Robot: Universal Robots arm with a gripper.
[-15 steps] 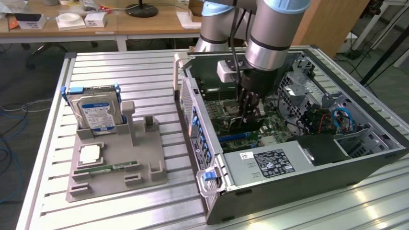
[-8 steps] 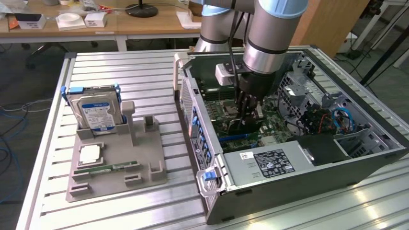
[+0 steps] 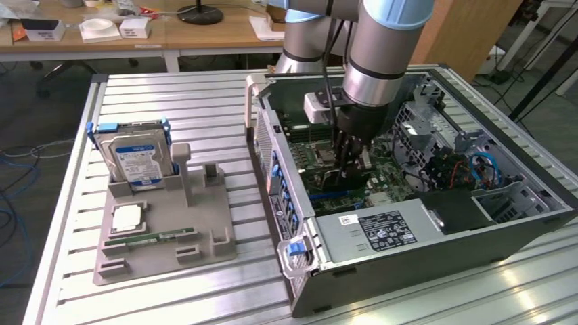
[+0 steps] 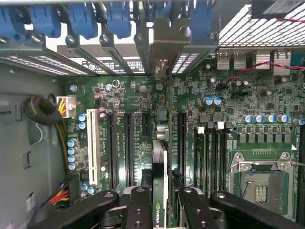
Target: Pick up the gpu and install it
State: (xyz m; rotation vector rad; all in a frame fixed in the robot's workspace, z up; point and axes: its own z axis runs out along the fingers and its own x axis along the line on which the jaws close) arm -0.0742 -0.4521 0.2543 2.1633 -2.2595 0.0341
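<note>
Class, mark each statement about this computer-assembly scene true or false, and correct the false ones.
1. The gripper is inside the open computer case. True.
2. The gpu lies on the grey holder. False: it is edge-on between the jaws, above the motherboard.
3. The hard drive stands upright in the grey holder. True.
4. The processor socket holds a chip with a fan. False: the socket is bare.
5. The grey holder is on the exterior view's right of the case. False: it is on the left.
</note>
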